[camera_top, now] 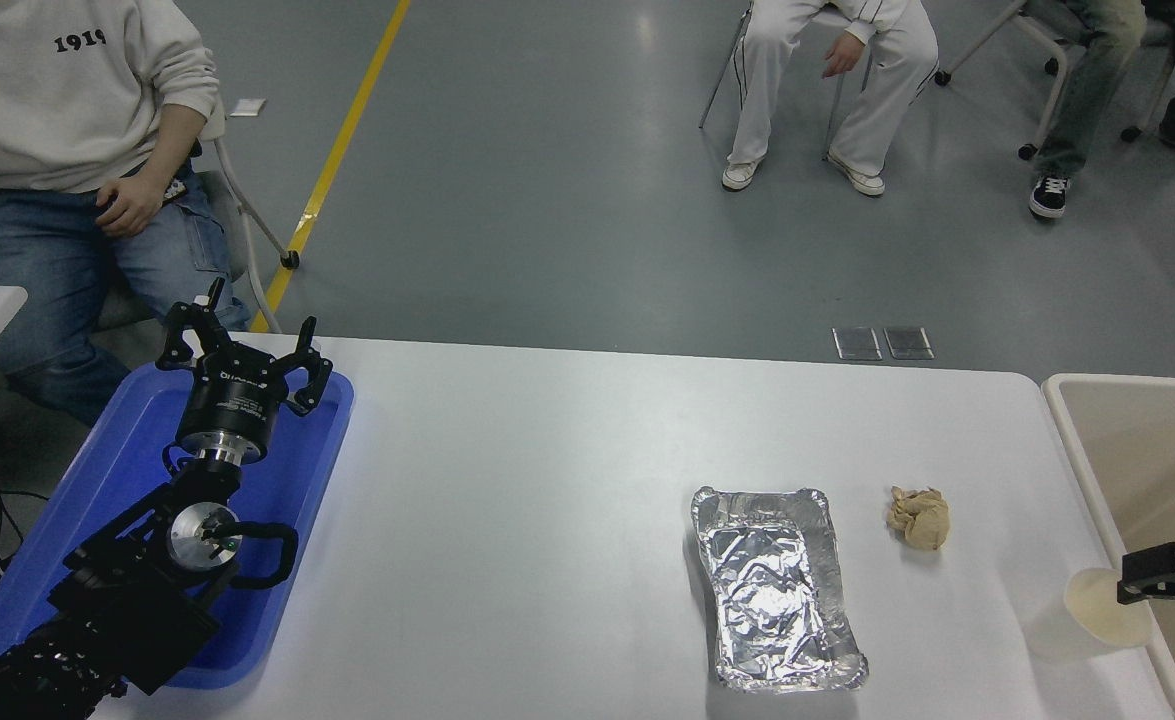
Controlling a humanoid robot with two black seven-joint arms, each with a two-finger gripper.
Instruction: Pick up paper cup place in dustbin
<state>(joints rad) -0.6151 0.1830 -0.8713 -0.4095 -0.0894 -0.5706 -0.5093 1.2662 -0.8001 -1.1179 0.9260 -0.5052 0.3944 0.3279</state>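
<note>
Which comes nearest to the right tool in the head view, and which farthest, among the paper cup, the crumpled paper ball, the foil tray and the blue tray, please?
From the right tool, at the picture's right edge:
1. Paper cup, right beside the tool, by the table's right edge.
2. Crumpled paper ball, to the tool's left and farther back.
3. Foil tray, farther left, mid-table.
4. Blue tray, at the far left end, under the parked left tool.

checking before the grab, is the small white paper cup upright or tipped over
Upright: the small white paper cup stands on the white table, round rim and cream inside facing up.
</note>
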